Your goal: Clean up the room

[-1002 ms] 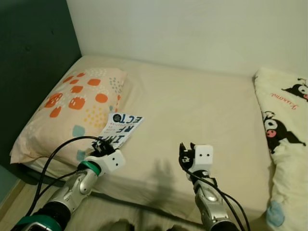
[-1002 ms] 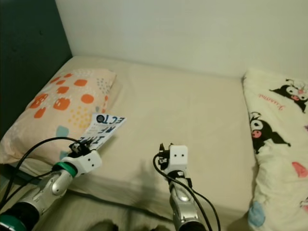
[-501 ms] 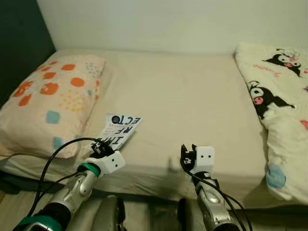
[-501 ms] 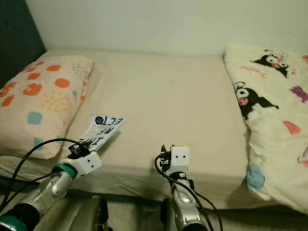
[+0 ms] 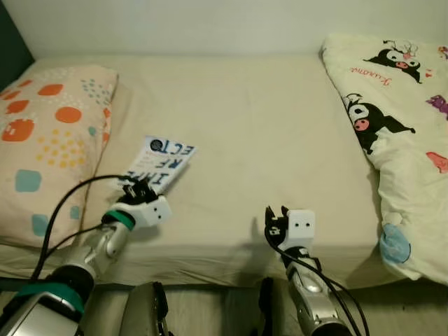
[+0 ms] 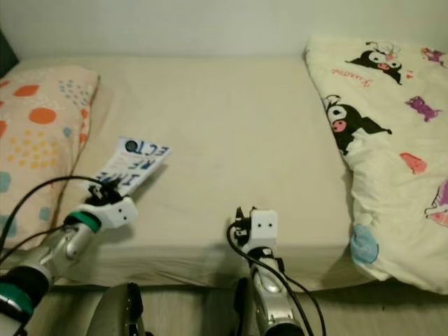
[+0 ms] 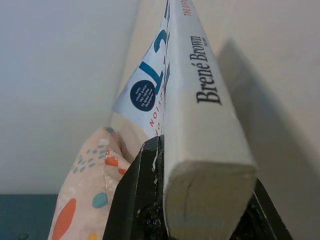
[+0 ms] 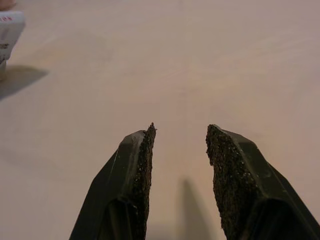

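A white book (image 5: 159,163) with big blue letters is held just over the beige bed sheet (image 5: 266,133), beside the spotted pillow (image 5: 49,140). My left gripper (image 5: 140,187) is shut on the book's near end; in the left wrist view the spine (image 7: 205,105) reads "Brené Brown" between the black fingers (image 7: 135,200). My right gripper (image 5: 274,218) hovers over the bed's front edge, open and holding nothing, its rough pads (image 8: 142,165) parted above bare sheet.
A cream duvet (image 5: 399,119) printed with cartoon figures is bunched on the right side of the bed. A pale wall (image 5: 210,24) runs behind the bed. The middle of the mattress is bare sheet. Pale floor shows below the front edge.
The camera has swung right and tilted down, so the pillow slid left and more duvet shows. The left gripper still holds the book; the right stays open.
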You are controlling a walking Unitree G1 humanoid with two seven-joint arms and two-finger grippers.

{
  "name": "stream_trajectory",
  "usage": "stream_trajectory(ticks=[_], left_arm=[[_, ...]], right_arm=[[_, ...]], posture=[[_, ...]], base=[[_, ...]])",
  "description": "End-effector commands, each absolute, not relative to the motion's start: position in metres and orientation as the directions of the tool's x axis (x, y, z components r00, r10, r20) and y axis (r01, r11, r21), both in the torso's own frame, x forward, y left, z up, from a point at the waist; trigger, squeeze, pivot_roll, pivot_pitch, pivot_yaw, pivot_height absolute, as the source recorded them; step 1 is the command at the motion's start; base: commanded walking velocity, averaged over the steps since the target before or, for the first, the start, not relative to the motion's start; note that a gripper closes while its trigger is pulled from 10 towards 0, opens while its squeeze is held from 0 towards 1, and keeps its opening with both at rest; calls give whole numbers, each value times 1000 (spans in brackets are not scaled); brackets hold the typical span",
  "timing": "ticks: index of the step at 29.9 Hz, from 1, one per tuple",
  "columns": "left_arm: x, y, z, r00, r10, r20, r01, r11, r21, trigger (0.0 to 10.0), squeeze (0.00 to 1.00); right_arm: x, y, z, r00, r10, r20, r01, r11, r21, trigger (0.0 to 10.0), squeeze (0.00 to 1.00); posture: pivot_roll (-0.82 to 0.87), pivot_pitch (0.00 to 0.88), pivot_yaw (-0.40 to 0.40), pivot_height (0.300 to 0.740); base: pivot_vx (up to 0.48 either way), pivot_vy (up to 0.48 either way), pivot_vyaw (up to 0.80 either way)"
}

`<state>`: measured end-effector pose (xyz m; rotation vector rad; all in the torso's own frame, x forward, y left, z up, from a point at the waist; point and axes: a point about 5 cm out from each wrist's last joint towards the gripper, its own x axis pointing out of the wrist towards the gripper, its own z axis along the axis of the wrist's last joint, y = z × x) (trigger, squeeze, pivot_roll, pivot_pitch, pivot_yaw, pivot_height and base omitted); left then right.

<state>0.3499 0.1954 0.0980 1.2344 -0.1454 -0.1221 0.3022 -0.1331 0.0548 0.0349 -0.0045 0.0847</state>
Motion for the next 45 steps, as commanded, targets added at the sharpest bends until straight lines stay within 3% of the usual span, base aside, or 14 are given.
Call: stream_trajectory(ticks=[1, 4, 6, 7, 11, 18, 24, 32, 38, 42, 45], left_arm=[[350, 206, 96, 991, -129, 20, 18, 288, 958, 10000, 0], [353, 214, 95, 999, -49, -25, 38, 304, 952, 10000, 0], [351, 211, 84, 994, 5, -107, 97, 390, 916, 10000, 0], [351, 211, 84, 994, 5, -107, 97, 390, 916, 10000, 0], [343, 200, 58, 952, 66, -298, 200, 601, 774, 10000, 0], [340, 192, 51, 944, 27, -330, 243, 618, 747, 10000, 0], [331, 208, 39, 903, 120, -413, 253, 629, 735, 10000, 0], [317, 201, 20, 858, 127, -497, 262, 725, 637, 10000, 0], [309, 202, 11, 842, 185, -507, 224, 736, 639, 10000, 0], [308, 213, 12, 819, 299, -489, 82, 783, 616, 10000, 0], [306, 221, 12, 793, 344, -502, 61, 776, 628, 10000, 0]], right_arm=[[298, -134, 51, 996, 83, -13, -83, 996, 37, 10000, 0], [298, -140, 56, 998, 66, 10, -67, 997, 31, 10000, 0], [295, -146, 56, 999, 48, 15, -49, 999, 20, 10000, 0], [295, -146, 56, 999, 48, 15, -49, 999, 20, 10000, 0], [293, -149, 55, 999, 40, 11, -40, 999, 12, 10000, 0], [295, -145, 60, 998, 63, 25, -63, 998, 0, 10000, 0], [296, -144, 63, 997, 69, 30, -68, 998, -6, 10000, 0], [294, -145, 62, 997, 72, 19, -72, 997, -11, 10000, 0], [294, -141, 63, 997, 78, 18, -78, 997, -8, 10000, 0], [294, -139, 62, 996, 86, 13, -86, 996, -6, 10000, 0], [294, -139, 61, 996, 90, 7, -90, 996, -7, 10000, 0]], posture=[[-20, 74, 52, 570], [-43, 85, 62, 570], [-55, 92, 64, 570], [-55, 92, 64, 570], [-59, 96, 64, 570], [-64, 103, 53, 570], [-66, 107, 52, 570], [-56, 107, 46, 570], [-55, 106, 47, 570], [-47, 105, 43, 570], [-45, 103, 45, 570]], base=[[0, 0, 0], [0, 0, 0], [0, 0, 0], [0, 0, 0], [0, 0, 0], [0, 0, 0], [0, 0, 0], [0, 0, 0], [0, 0, 0], [0, 0, 0], [0, 0, 0]])
